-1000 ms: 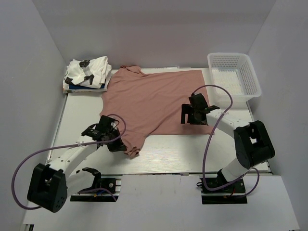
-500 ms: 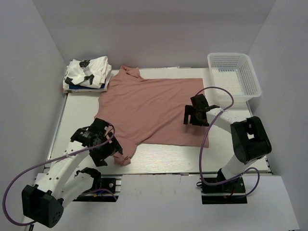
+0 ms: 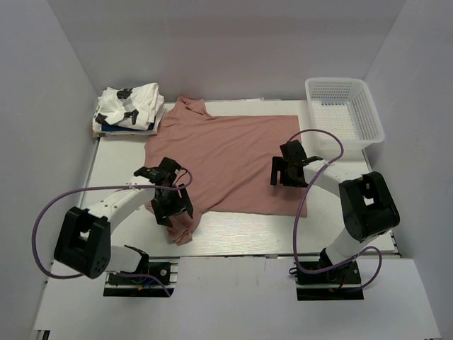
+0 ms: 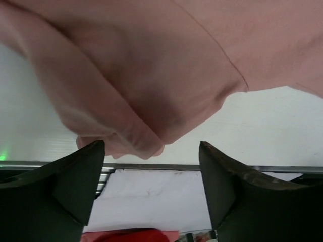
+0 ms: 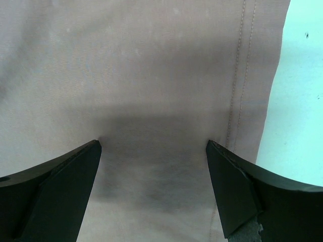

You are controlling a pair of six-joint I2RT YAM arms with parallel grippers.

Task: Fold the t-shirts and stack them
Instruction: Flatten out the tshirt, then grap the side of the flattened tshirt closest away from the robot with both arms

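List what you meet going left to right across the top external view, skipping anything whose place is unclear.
folded shirt stack → left gripper → right gripper → white mesh basket. The pink t-shirt spreads under both grippers, so it has no single place in the order.

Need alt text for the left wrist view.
Dusty-pink t-shirt fills the upper view, a bunched sleeve fold showing between the left gripper's open dark fingers. White table surface lies beside it.

Top cam overlooks whole table (image 3: pixel 248 230); both wrist cams v. close over pink shirt (image 3: pixel 226 156), L prob. sleeve (image 4: pixel 126 116).
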